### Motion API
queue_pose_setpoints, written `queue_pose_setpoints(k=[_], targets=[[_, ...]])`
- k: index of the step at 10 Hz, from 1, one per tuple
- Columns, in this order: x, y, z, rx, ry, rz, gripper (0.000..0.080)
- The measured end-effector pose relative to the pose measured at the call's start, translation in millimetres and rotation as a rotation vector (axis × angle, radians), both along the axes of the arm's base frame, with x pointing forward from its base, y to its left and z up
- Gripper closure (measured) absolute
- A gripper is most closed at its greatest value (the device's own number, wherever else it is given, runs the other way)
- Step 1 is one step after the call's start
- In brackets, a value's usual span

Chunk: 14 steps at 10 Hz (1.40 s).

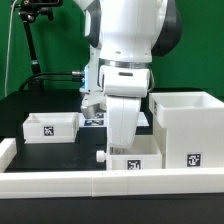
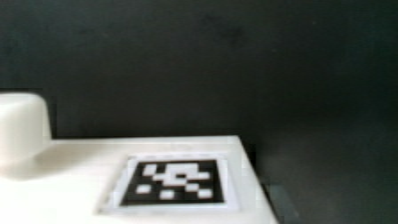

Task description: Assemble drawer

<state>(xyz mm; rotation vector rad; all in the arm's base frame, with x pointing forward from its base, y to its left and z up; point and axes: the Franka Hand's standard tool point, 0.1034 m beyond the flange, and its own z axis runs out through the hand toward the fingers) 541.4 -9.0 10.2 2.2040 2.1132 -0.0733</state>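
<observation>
My gripper (image 1: 122, 147) reaches down onto a small white drawer box (image 1: 142, 160) at the front middle of the table. The white hand hides the fingers, so I cannot tell whether they are open or shut. The box has a round white knob (image 1: 100, 156) on the side toward the exterior view's left. The wrist view shows that box's white face (image 2: 80, 165) with a marker tag (image 2: 175, 183) and the knob (image 2: 18, 130) close up; no fingers show there. A second small drawer box (image 1: 50, 125) sits at the left. The large white drawer housing (image 1: 185, 122) stands at the right.
A long white rail (image 1: 110, 186) runs along the front edge, with a short white bar (image 1: 6, 150) at the left. The marker board (image 1: 94, 120) lies behind the arm. A black stand (image 1: 35, 45) rises at the back left.
</observation>
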Motion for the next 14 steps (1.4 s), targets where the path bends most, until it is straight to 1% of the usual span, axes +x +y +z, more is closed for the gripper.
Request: queue_pose_setpoints(k=[3,4,9,10,11,14], targets=[[0.2,6.3,0.2,-0.018,0.004,0.065,0.0755],[0.0,9.2,0.1,-0.018,0.006,0.072,0.0755],[0.0,9.2,0.1,-0.018,0.007,0.067,0.0755],[0.3,15.1,-0.3,-0.014,0.004,0.049,0.0755],[0.4,16.7,-0.2,-0.013,0.004,0.033,0.0755],[0.2,16.1,-0.1,-0.016,0.010,0.015,0.0755]])
